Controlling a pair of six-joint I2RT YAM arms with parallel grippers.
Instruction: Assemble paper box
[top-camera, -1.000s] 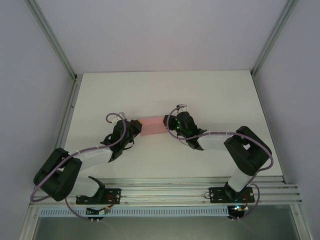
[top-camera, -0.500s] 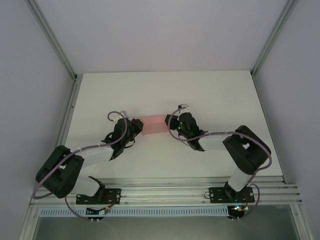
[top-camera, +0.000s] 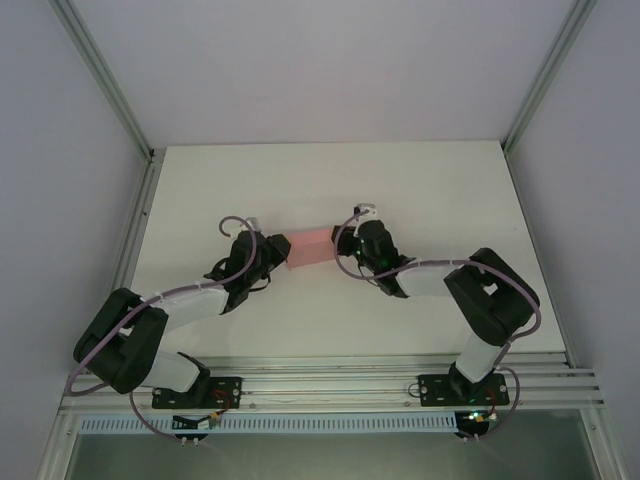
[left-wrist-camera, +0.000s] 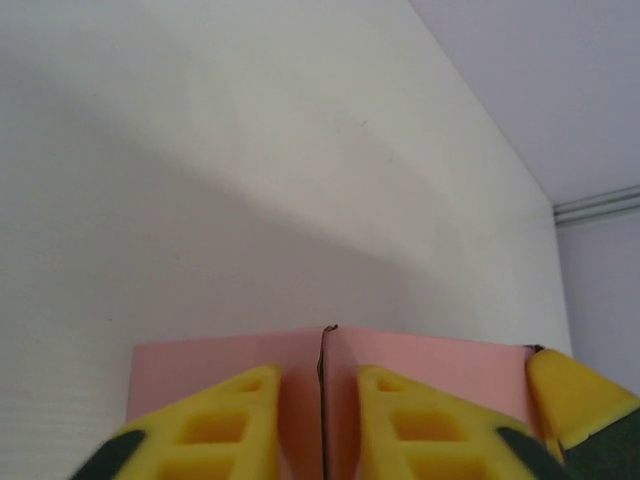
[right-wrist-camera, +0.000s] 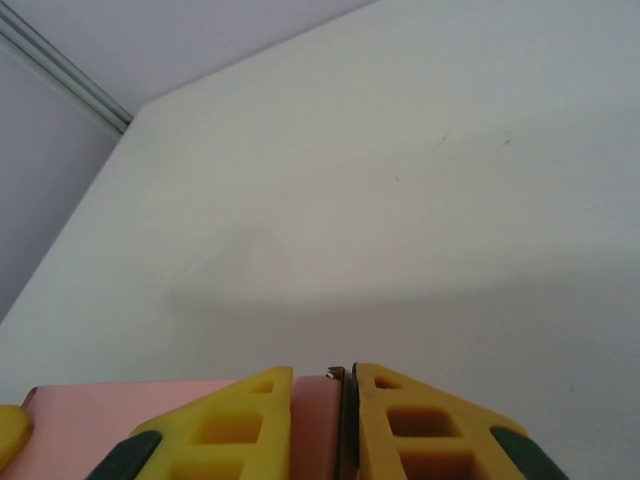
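Note:
The pink paper box (top-camera: 311, 247) lies mid-table as a small shallow rectangle between both grippers. My left gripper (top-camera: 274, 252) is at its left end, open: in the left wrist view its yellow fingers (left-wrist-camera: 240, 410) straddle the upright edge of the box wall (left-wrist-camera: 180, 375) with a gap on each side of the left gripper (left-wrist-camera: 322, 375). My right gripper (top-camera: 345, 246) is at the right end. In the right wrist view the right gripper (right-wrist-camera: 322, 372) is shut on the pink box wall (right-wrist-camera: 120, 400), which fills the narrow space between its fingers.
The white table (top-camera: 400, 180) lies open beyond and beside the box. Grey walls and metal frame posts (top-camera: 128, 130) bound it left, right and back. The rail with both arm bases (top-camera: 330, 385) runs along the near edge.
My left gripper has opened, releasing the box's left wall. The right gripper's fingers have drawn closer together. The box and both grippers have shifted slightly away from the bases.

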